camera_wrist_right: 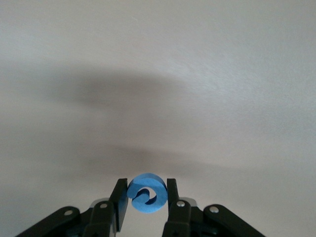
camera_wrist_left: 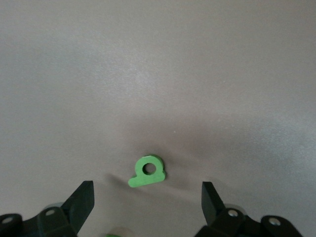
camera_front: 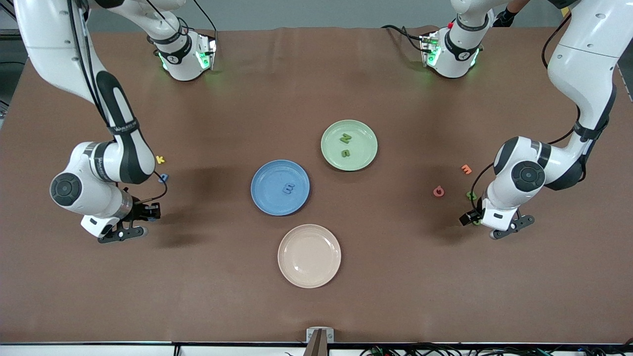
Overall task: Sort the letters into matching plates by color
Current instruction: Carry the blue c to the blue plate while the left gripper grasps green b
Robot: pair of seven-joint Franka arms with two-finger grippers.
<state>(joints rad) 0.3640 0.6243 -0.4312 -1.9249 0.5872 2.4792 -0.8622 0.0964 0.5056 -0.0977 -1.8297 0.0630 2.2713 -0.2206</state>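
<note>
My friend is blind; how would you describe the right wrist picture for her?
The right pincer grips a small blue letter between its two black fingers, above a plain brown table. A soft shadow crosses the table.

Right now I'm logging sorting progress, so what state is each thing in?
Glossy blue plate: one blue letter on it.
Pale green plate: two green letters on it.
Cream-beige plate: empty.
Small green looped letter: flat on table, ungripped.
Left end effector: open around the green letter.
Right end effector: shut on curled blue letter.
</note>
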